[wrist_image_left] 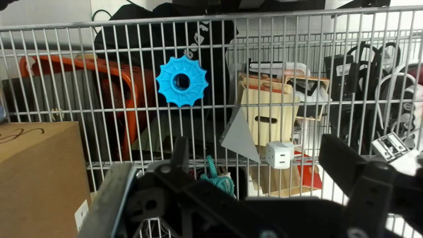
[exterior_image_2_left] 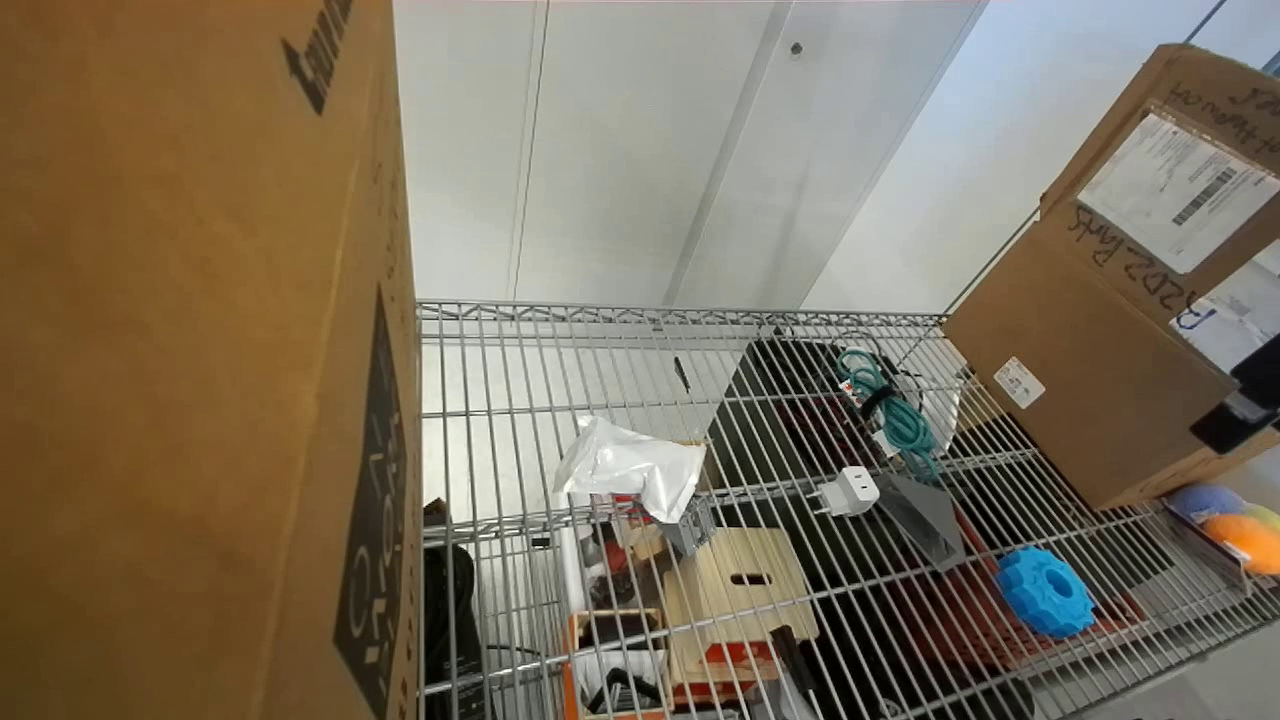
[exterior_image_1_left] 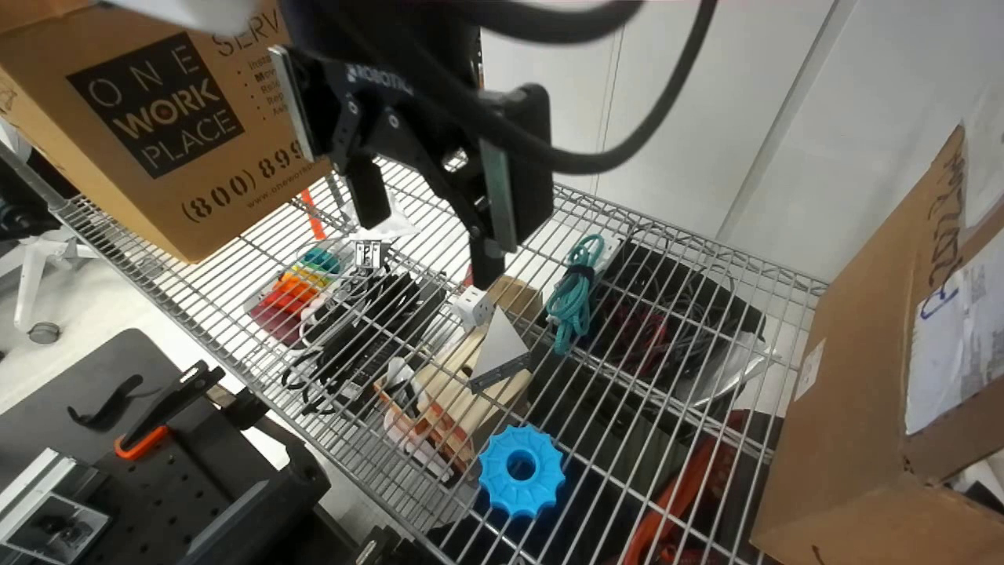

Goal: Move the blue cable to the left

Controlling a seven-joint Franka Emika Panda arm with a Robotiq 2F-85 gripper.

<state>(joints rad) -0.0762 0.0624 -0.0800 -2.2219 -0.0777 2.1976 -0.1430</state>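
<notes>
The blue cable [exterior_image_1_left: 573, 304] is a teal coiled bundle with a black band round its middle. It lies on the wire shelf [exterior_image_1_left: 690, 420] towards the back wall. It also shows in an exterior view [exterior_image_2_left: 908, 428], and partly in the wrist view [wrist_image_left: 222, 182], where a gripper finger link hides its lower part. My gripper [exterior_image_1_left: 427, 229] is open and empty, in the air above the shelf. In the wrist view its fingertips [wrist_image_left: 256, 148] stand wide apart, with the cable low and nearer the left finger. It does not touch the cable.
A blue disc [exterior_image_1_left: 521, 471], a grey wedge [exterior_image_1_left: 500, 353], a white plug adapter [exterior_image_1_left: 472, 306] and a white bag [exterior_image_2_left: 635, 462] lie on the shelf. Cardboard boxes stand at both ends [exterior_image_1_left: 157, 118] [exterior_image_1_left: 878, 377]. Black cables and wooden boxes show beneath the wires.
</notes>
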